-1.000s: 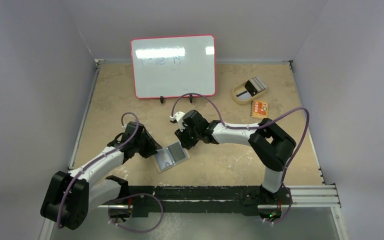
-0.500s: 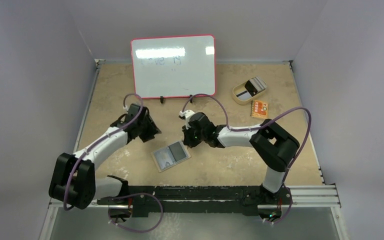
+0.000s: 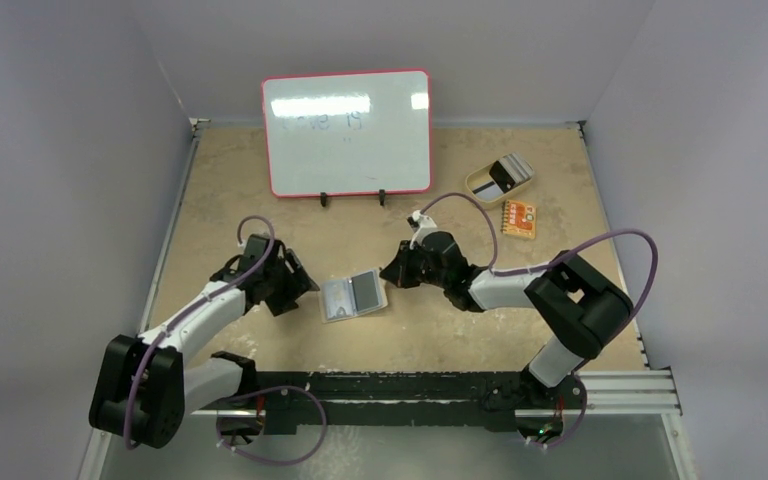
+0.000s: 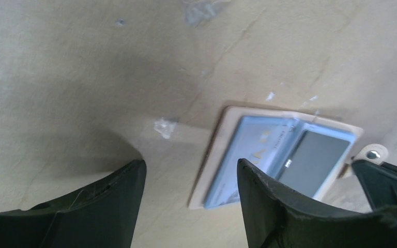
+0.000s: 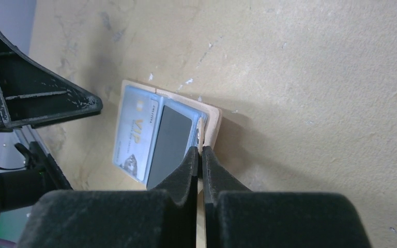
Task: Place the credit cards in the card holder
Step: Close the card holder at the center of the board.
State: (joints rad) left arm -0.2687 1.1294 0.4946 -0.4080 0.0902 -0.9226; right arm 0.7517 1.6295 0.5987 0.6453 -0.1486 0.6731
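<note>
Whiteboard stands behind; left end effector gapes beside card holder, right end effector pinches it.

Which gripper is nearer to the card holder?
Right. The right gripper, jaws shut, touches the card holder at its edge; the left gripper is open beside the opposite edge, seemingly apart.

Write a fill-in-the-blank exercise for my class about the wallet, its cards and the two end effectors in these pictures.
1. The card holder lies ___ on the table, sleeves upward.
2. The light blue card inside it shows the letters ___.
3. The right end effector is ___ on the card holder's edge.
4. The left end effector, fingers spread, holds ___.

Missing words: open; VIP; shut; nothing
</note>
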